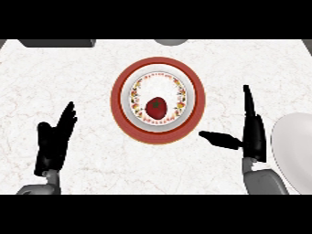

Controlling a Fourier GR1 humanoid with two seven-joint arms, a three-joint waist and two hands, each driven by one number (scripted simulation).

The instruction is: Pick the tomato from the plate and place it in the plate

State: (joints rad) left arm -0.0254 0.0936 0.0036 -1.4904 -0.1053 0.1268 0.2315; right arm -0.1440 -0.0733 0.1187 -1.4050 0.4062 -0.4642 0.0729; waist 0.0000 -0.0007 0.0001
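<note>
tomato (157, 108): 1 | plates: 2, red-rimmed plate (122, 82), white plate (300, 151) | open hands: 2

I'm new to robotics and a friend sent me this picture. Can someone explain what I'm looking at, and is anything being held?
This is the view from a humanoid robot's head, looking steeply down at a white marble counter. The two black shapes are its hands on grey forearms: the left hand rests open at the lower left, and the right hand is open at the right, thumb pointing toward the middle. Neither holds anything. In the centre sits a red-rimmed plate with a patterned border, and a red tomato lies on it. At the right edge is a plain white plate, partly out of view.
</note>
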